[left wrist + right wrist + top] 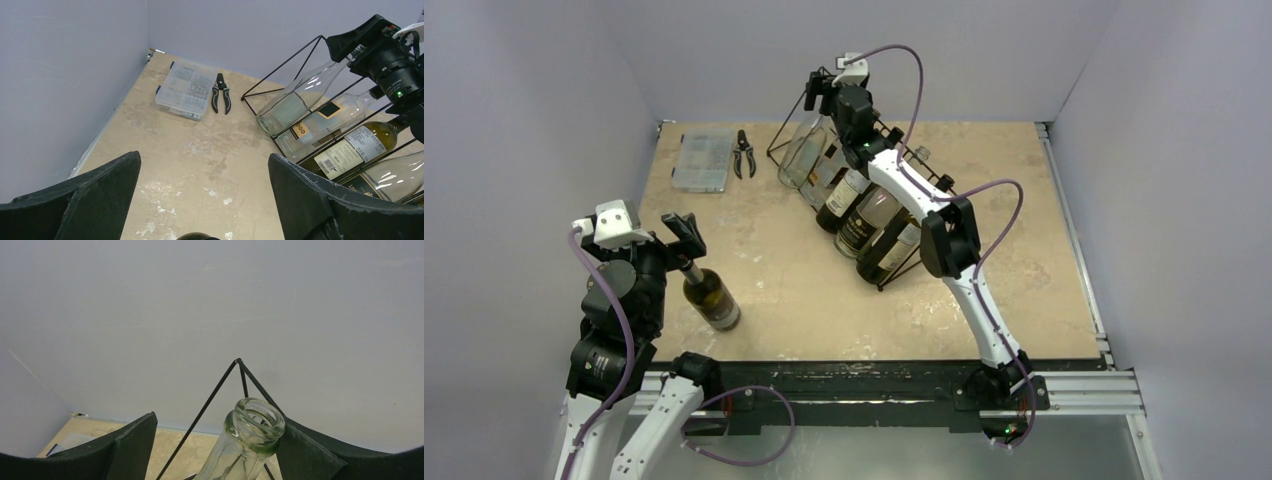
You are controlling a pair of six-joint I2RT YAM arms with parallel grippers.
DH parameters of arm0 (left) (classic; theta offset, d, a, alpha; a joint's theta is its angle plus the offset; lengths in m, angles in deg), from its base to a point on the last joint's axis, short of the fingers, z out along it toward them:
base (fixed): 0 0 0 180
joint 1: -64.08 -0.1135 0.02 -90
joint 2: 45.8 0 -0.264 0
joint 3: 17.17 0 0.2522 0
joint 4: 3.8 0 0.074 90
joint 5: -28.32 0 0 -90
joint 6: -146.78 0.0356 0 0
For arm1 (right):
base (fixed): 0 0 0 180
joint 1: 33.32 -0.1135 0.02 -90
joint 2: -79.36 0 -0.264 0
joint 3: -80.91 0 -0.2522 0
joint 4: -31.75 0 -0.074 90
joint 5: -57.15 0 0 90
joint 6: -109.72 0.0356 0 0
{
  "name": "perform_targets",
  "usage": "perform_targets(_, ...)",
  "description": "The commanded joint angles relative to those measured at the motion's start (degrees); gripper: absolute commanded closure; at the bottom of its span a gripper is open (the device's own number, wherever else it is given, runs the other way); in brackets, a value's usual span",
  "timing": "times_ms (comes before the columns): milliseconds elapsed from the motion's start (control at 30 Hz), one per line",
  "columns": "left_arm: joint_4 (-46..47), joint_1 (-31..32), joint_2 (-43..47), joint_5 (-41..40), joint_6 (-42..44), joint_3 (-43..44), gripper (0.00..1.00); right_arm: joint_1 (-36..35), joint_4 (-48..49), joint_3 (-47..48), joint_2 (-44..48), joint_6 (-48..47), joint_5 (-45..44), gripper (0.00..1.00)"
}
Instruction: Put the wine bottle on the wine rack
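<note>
A dark wine bottle [714, 300] with a pale label stands on the table at the near left. My left gripper [683, 231] is open just above its neck. In the left wrist view the gripper [205, 195] stands wide open and only the bottle's dark top [197, 236] shows at the bottom edge, touching neither finger. The black wire wine rack [776, 136] holds several bottles. My right gripper [822, 92] is open at the rack's far end. The clear bottle's mouth [257, 421] sits between the fingers of my right gripper [217, 426], against the right finger [310, 455].
A clear plastic parts box [704, 162] and black pliers [744, 153] lie at the far left of the table; both also show in the left wrist view, the box [186, 90] and the pliers [220, 93]. Grey walls close in the left, back and right.
</note>
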Motion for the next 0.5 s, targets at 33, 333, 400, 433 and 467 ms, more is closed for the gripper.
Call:
perform_targets(33,2.4,0.3,-0.7,0.6,0.6,-0.2,0.00,0.8,3.3,0.7,5.7,-1.8,-0.9,0.13)
perform_targets(333,2.3,0.2,-1.1,0.6,0.7,-0.1,0.00,1.6,2.4,0.7,6.0,-2.4,-1.2,0.10)
perform_targets(400,2.3,0.2,-1.2,0.7,0.6,-0.1,0.00,1.7,2.9,-0.1,6.4,-2.7,-1.2,0.10)
perform_targets(433,2.3,0.2,-1.2,0.7,0.6,-0.1,0.00,1.7,2.9,-0.1,6.3,-2.9,-1.2,0.10)
perform_targets(467,2.3,0.2,-1.3,0.7,0.5,-0.1,0.00,1.8,2.9,0.0,6.3,-3.0,-1.2,0.10)
